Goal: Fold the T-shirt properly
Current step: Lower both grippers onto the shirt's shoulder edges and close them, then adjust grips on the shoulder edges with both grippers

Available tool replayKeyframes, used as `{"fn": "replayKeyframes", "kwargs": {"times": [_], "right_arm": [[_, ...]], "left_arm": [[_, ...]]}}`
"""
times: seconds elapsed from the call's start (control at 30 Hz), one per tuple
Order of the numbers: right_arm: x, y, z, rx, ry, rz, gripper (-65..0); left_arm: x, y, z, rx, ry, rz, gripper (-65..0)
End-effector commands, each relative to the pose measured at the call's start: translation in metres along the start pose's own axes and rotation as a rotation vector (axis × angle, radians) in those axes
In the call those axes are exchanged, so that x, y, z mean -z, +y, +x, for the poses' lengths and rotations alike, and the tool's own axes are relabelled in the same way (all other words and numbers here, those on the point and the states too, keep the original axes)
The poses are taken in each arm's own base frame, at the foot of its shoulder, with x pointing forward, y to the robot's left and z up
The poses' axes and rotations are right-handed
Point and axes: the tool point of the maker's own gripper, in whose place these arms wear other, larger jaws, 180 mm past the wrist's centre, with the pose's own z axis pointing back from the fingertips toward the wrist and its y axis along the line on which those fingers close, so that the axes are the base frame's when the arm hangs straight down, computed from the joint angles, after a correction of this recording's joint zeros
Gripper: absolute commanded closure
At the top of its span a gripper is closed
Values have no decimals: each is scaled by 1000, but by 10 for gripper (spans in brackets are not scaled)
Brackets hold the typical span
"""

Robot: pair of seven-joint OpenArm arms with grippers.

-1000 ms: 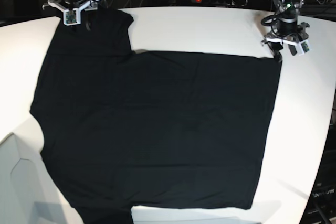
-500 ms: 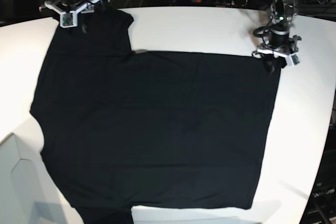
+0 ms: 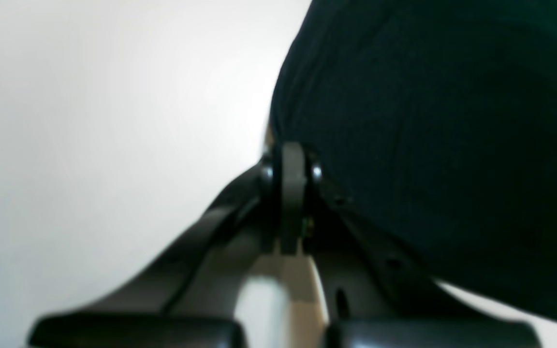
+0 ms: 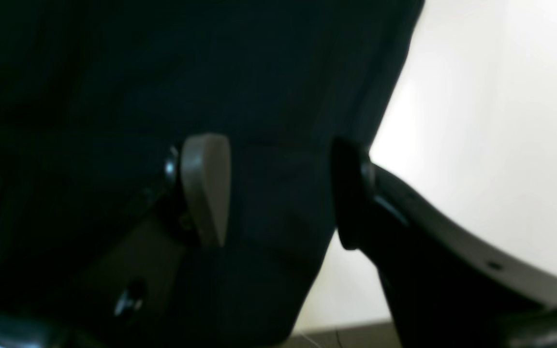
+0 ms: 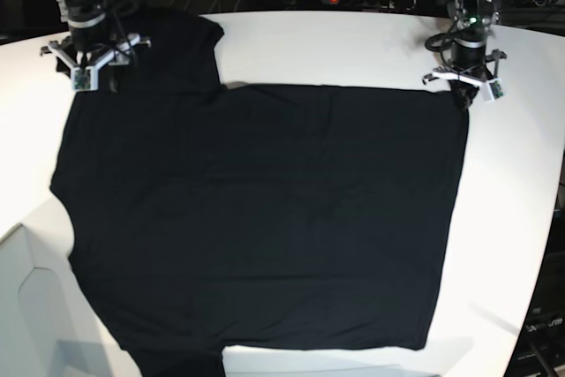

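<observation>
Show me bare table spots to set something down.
Free: the table strip behind the T-shirt, between the sleeve and the left claw; also the right edge past the hem. Crowded: the shirt covers the middle; the right claw sits over the sleeve.

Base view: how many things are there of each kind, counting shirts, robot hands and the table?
T-shirt: 1
Robot hands: 2, the left hand and the right hand
White table: 1
Total: 4

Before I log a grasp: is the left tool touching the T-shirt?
Touching. In the left wrist view, the left tool is shut right at the T-shirt edge, with no gap between the fingertips and the cloth.
</observation>
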Motion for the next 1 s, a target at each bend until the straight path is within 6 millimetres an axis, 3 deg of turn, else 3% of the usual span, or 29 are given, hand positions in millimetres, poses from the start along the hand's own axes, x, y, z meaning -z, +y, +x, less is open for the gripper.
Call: {"fn": "replayKeyframes", "kwargs": {"times": [0.0, 0.23, 0.63, 0.73, 0.9, 0.97], "right_arm": [[2, -9, 6, -4, -11, -16, -341], [23, -35, -18, 21, 108, -26, -341], [32, -26, -58, 55, 206, 15, -328], [32, -28, -59, 38, 210, 25, -256], [30, -13, -59, -38, 214, 144, -18], [30, -14, -59, -41, 216, 142, 0]], "left_arm": [[-5, 6, -13, 9, 54, 11, 0], [-11, 8, -20, 12, 73, 14, 0], [-22, 8, -23, 28, 82, 7, 0], [-22, 8, -23, 31, 82, 8, 0], [-22, 8, -23, 33, 82, 8, 0], [-22, 8, -23, 33, 82, 8, 0]]}}
